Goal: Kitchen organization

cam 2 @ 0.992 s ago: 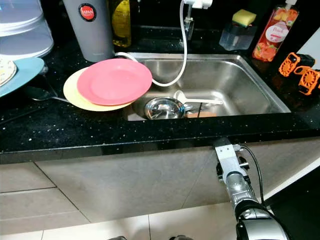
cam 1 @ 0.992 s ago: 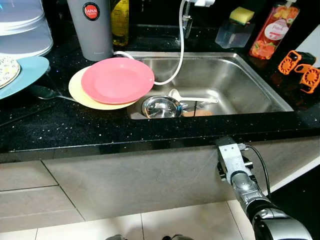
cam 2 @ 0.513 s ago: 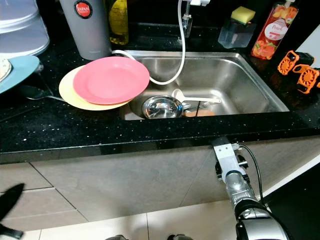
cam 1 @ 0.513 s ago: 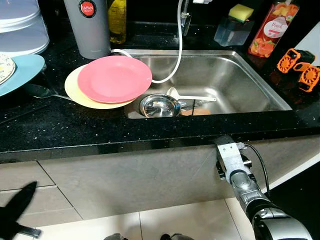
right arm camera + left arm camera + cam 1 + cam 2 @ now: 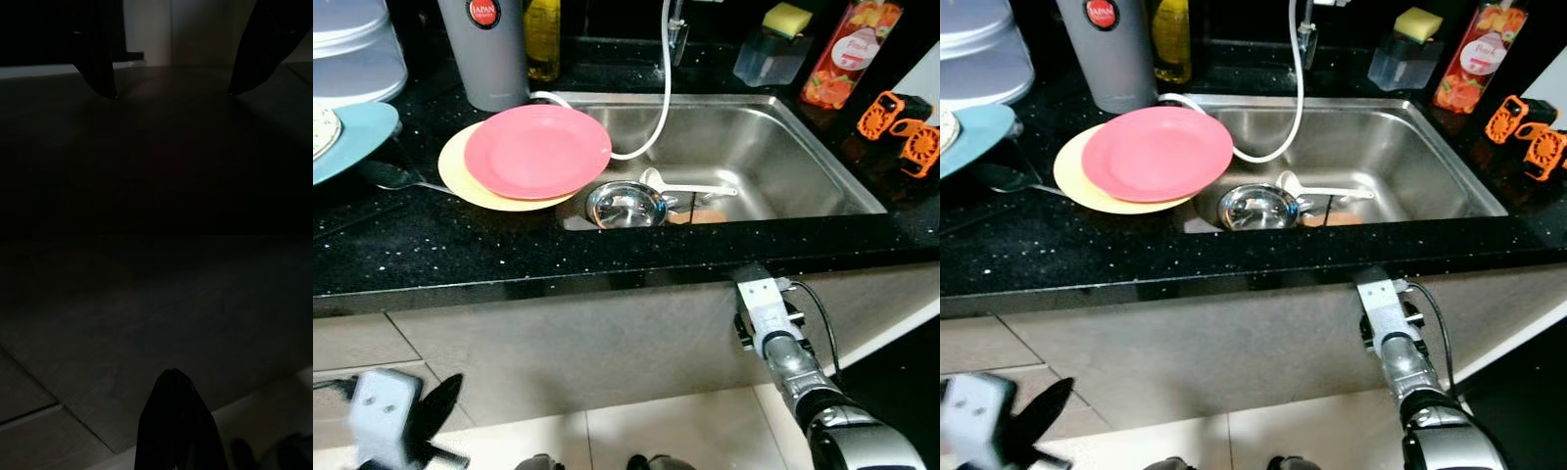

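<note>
- Dishes not yet sorted: pink plate [image 5: 537, 151] stacked on yellow plate [image 5: 470, 182] at the sink's [image 5: 822, 166] left rim, partly overhanging the basin.
- Steel bowl [image 5: 626, 207] and white ladle [image 5: 685, 188] down in the basin, near its front wall; blue plate [image 5: 357, 137] on the counter [image 5: 460, 250] far left.
- Judged barely started; nothing gripped, everything left to put away.
- Left gripper [image 5: 438, 411] low by the cabinet front, well below the counter and well apart from the plates; fingers look closed together in the dark wrist view, holding nothing.
- Right gripper [image 5: 171, 93] under the counter edge, below the sink front; fingers [image 5: 100, 73] spread wide, empty, well apart from the bowl above.
</note>
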`<state>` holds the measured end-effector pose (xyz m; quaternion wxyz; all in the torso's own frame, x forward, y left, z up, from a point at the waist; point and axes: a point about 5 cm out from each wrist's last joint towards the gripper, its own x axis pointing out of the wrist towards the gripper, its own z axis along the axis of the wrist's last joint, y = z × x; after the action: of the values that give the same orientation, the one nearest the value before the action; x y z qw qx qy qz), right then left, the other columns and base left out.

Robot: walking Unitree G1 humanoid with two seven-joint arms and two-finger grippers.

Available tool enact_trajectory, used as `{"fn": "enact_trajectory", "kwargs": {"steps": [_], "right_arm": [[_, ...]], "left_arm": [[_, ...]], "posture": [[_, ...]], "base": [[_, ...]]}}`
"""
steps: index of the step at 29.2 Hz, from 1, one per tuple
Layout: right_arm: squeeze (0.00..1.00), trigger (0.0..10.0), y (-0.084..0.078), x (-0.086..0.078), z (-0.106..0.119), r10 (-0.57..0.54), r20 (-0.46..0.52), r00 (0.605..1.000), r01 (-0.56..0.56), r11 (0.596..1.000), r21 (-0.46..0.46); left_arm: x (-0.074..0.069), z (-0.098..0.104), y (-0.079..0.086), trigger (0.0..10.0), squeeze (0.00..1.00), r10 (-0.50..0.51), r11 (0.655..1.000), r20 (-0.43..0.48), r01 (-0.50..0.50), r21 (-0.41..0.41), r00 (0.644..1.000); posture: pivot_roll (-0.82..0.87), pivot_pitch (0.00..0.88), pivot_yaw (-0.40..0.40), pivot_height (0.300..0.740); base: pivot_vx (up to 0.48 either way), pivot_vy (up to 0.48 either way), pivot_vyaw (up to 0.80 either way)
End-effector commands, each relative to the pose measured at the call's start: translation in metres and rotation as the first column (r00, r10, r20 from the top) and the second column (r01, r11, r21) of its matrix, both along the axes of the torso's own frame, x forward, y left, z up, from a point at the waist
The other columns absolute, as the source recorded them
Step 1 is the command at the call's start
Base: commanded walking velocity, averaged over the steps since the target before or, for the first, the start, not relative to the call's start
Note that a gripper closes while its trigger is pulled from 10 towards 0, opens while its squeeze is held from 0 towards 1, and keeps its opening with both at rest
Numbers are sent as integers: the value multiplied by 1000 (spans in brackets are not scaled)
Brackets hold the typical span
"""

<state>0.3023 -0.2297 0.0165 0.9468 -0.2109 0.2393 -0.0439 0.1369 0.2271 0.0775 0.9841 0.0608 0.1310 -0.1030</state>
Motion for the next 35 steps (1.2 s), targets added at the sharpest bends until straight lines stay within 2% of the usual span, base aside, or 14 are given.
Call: {"fn": "enact_trajectory", "kwargs": {"steps": [1,2,5,8,10,12,14,17,20,22,28,31,34,35], "right_arm": [[0,10000,3,0,-1,-1,14,1000,0,999,50],[0,10000,7,-1,-3,23,3,1000,-24,996,80],[0,10000,10,-3,-5,44,-12,999,-42,995,92],[0,10000,20,-15,-21,153,-118,981,-142,985,98],[0,10000,23,-24,-31,202,-184,962,-187,978,94],[0,10000,21,-40,-45,227,-284,932,-216,974,71],[0,10000,18,-53,-55,223,-343,912,-208,975,80],[0,10000,13,-77,-72,117,-405,907,-45,982,182],[0,10000,11,-87,-78,65,-426,903,25,979,203],[0,10000,11,-101,-86,14,-445,895,112,960,256],[0,10000,18,-113,-93,11,-452,892,148,937,315],[0,10000,27,-119,-97,33,-453,891,146,923,355],[0,10000,34,-135,-106,43,-499,866,160,920,357],[0,10000,34,-135,-106,43,-499,866,160,920,357]], "left_arm": [[2,-12,-9,10000,0,9,1000,-38,-9,3,999],[10,-18,-16,10000,0,7,999,-61,-9,-37,998],[13,-22,-19,10000,0,-2,998,-83,-3,-68,997],[19,-38,-26,10000,0,-29,994,-132,15,-109,991],[21,-46,-29,10000,0,-37,994,-157,21,-105,987],[22,-62,-26,10000,0,-8,1000,-201,5,-19,980],[23,-72,-24,10000,0,24,1000,-231,-19,25,973],[22,-82,-23,10000,0,56,996,-256,-36,83,965],[21,-84,-23,10000,0,68,994,-258,-45,95,964],[19,-92,-20,10000,0,98,987,-269,-60,148,958],[17,-102,-17,10000,0,125,972,-276,-62,225,953],[19,-110,-15,10000,0,161,958,-260,-87,274,952],[24,-121,-12,10000,0,204,938,-263,-112,328,943],[24,-121,-12,10000,0,204,938,-263,-112,328,943]], "posture": [[197,64,-96,740],[197,64,-96,740],[197,64,-96,740],[173,56,-83,740],[173,56,-83,740],[164,53,-83,740],[164,53,-83,740],[157,54,-87,740],[157,54,-87,740],[154,53,-81,740],[147,50,-78,740],[130,30,-71,740],[107,14,-63,740],[107,14,-63,740]], "base": [[0,0,0],[0,0,0],[0,0,0],[0,0,0],[0,0,0],[0,0,0],[0,0,0],[0,0,0],[0,0,0],[0,0,0],[0,0,0],[0,0,0],[0,0,0],[0,0,0]]}}
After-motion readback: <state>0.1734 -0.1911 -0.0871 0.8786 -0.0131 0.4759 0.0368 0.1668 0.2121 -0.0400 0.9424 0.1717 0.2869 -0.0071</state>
